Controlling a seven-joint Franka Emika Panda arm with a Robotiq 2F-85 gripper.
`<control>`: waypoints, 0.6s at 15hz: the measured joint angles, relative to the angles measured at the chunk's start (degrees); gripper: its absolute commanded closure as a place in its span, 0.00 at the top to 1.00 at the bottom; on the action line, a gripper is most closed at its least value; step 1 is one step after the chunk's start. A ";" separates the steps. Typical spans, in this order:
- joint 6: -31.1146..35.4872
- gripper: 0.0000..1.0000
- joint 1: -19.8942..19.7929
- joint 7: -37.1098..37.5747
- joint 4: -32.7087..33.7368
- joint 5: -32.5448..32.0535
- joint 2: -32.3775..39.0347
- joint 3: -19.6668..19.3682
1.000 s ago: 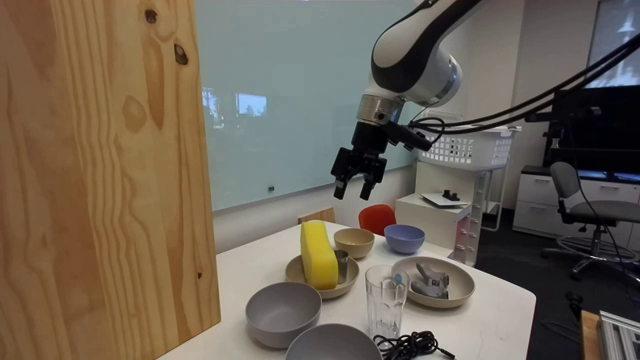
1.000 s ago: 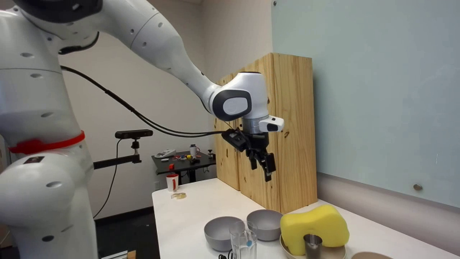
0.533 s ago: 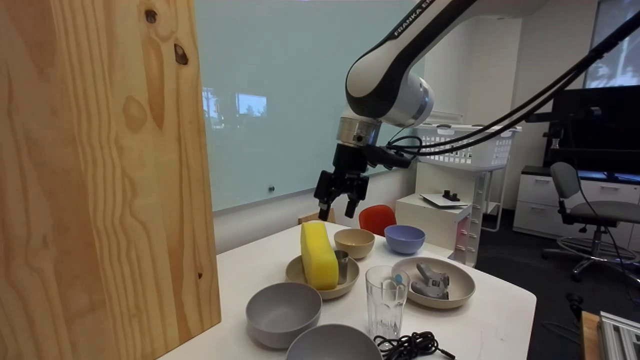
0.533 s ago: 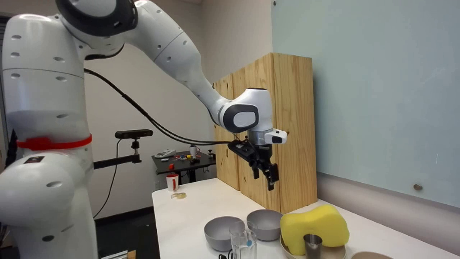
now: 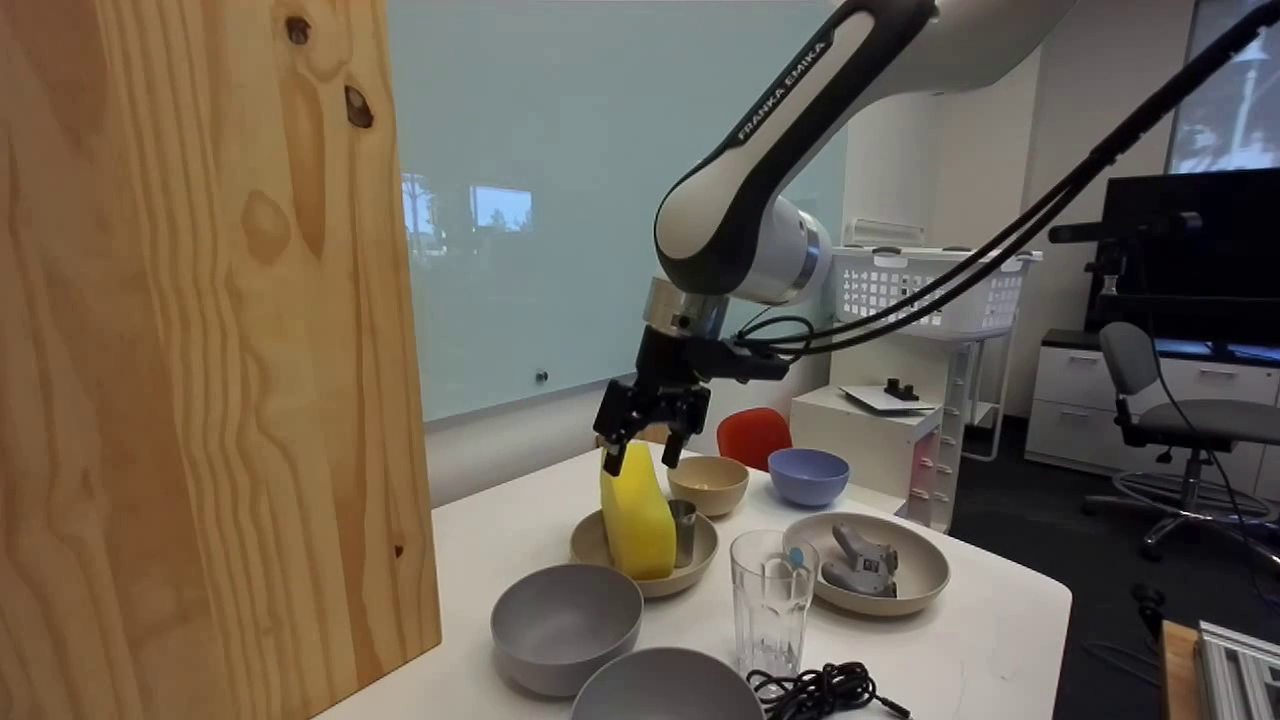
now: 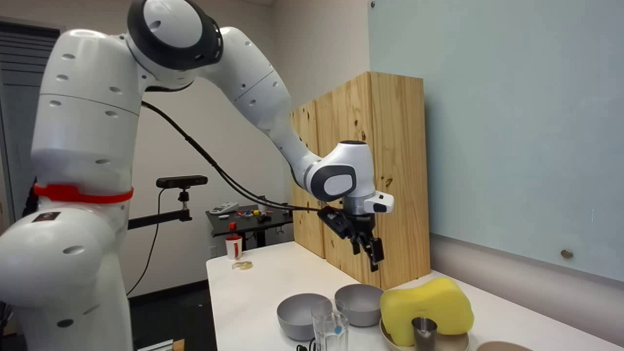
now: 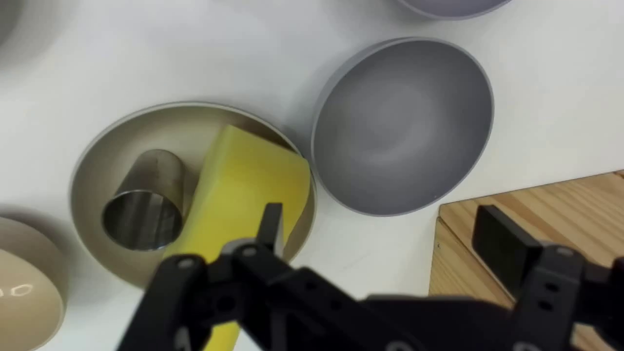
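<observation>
In an exterior view, a wooden cabinet (image 5: 220,360) stands leftmost, then a grey bowl (image 5: 567,615). A yellow sponge (image 5: 640,525) sits in a shallow beige bowl (image 5: 588,542); higher, apart from the sponge, hangs the gripper (image 5: 643,460), jaws spread wide. Beside the sponge stands a metal cup (image 5: 684,535); farther right, a drinking glass (image 5: 772,605).

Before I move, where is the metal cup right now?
In the wrist view, the metal cup stands at left inside the shallow beige bowl, between the yellow sponge on its right and the tan bowl at lower left.
</observation>
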 measured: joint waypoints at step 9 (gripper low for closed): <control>7.89 1.00 -0.14 8.82 -0.31 1.25 8.52 1.21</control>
